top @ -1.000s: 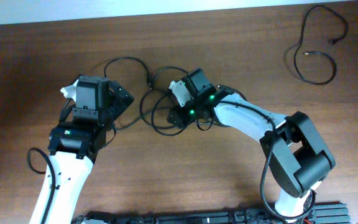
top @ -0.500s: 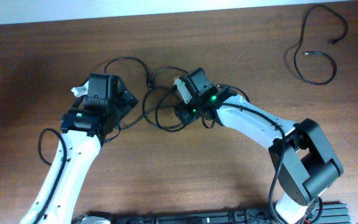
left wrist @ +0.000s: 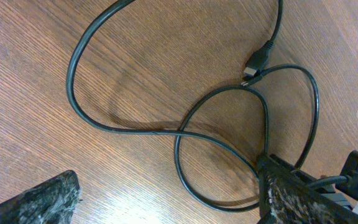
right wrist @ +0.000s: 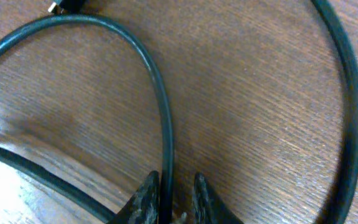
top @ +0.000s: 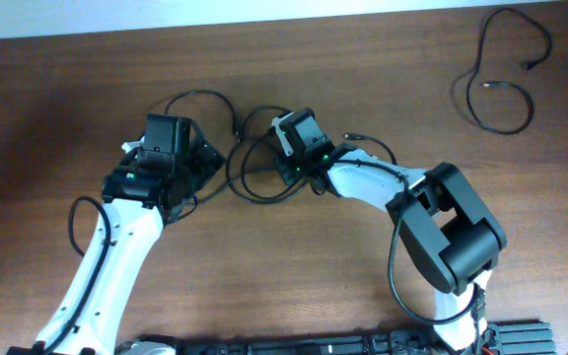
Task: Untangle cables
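Right gripper is nipped narrow on one strand of the cables, which lie in tangled loops between both grippers. Left gripper gapes wide, empty, just beside them. Separating underway, I'd say; next, draw that strand clear, left pinning the rest

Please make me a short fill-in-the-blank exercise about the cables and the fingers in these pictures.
The left fingers stand wide ____. A cable runs ____ the right fingers. A lone cable lies at the table's far ____ corner.
Missing words: open; between; right.
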Robot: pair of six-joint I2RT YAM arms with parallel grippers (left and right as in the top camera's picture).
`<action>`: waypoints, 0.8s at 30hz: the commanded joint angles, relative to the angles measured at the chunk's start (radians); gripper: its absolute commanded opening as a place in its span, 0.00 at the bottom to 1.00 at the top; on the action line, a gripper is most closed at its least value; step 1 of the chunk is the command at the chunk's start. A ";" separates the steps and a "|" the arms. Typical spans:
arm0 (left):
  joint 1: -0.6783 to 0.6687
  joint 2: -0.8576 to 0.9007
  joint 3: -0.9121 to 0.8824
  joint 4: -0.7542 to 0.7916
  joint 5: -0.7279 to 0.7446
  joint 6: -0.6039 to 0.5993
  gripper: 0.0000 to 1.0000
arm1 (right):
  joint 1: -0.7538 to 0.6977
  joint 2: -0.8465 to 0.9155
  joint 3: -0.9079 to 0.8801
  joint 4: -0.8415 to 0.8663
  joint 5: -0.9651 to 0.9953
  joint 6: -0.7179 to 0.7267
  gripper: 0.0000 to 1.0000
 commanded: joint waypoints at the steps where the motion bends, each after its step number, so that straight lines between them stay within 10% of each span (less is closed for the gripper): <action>1: 0.004 0.006 0.001 0.001 0.039 -0.024 0.99 | 0.001 0.031 -0.003 -0.049 -0.033 0.106 0.04; 17: 0.000 0.263 -0.061 0.168 0.059 -0.024 0.98 | -0.221 -0.632 0.320 -0.486 -0.355 -0.125 0.04; 21: 0.000 0.467 -0.061 0.193 0.138 -0.024 0.18 | -0.263 -0.771 0.320 -0.469 0.018 -0.112 0.04; 24: 0.003 0.544 -0.061 0.208 0.164 -0.035 0.15 | -0.378 -0.882 0.320 -0.442 0.179 -0.061 0.04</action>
